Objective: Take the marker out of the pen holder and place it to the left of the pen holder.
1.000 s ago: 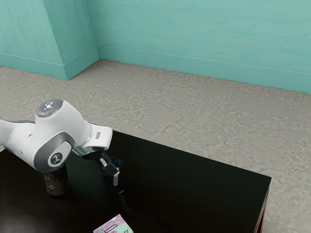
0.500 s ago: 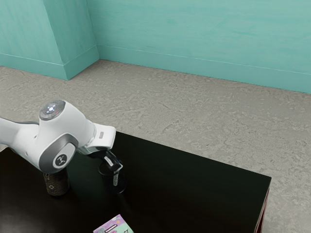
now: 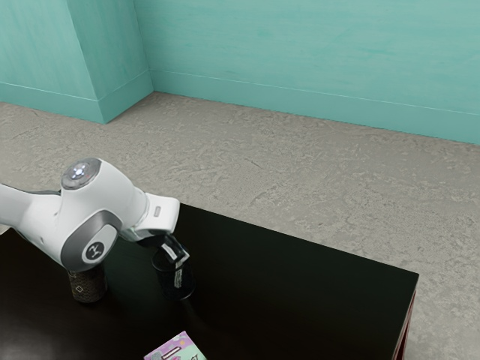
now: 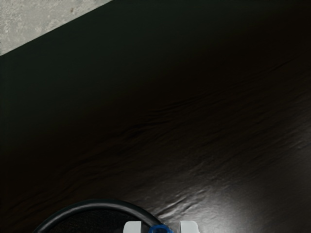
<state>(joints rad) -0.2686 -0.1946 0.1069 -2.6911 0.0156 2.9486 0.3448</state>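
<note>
Marker (image 4: 160,228): at the pen holder (image 3: 165,281), its round blue end beside the holder's rim in the wrist view. How much of the barrel sits inside, cannot tell.

Pincer (image 3: 179,256): low at the holder's mouth, on the arm (image 3: 101,214) reaching in from the exterior view's left. Spread or pressed onto the marker, I can't tell.

The relation that matters: the blue end lies in line with the pincer, central to it, and shows nearly end-on. I judge the long axis runs roughly along the hand's approach, down into the holder. So little sideways correction seems called for; the lift ought to follow the marker's own line until its lower end clears the rim. Risk: pulling aslant would press the barrel on the rim and tip or drag the holder.

Surroundings: dark patterned cylinder (image 3: 88,286) on the tabletop (image 3: 300,292), to the exterior view's left of the holder, apart from it. Pink and green box (image 3: 178,349) at the near edge of that view. If "left" is meant as in the exterior view, the set-down spot lies between holder and cylinder, a gap that asks for care.

Step in hand, my reading: securing the marker; removal and placing both remain.
</note>
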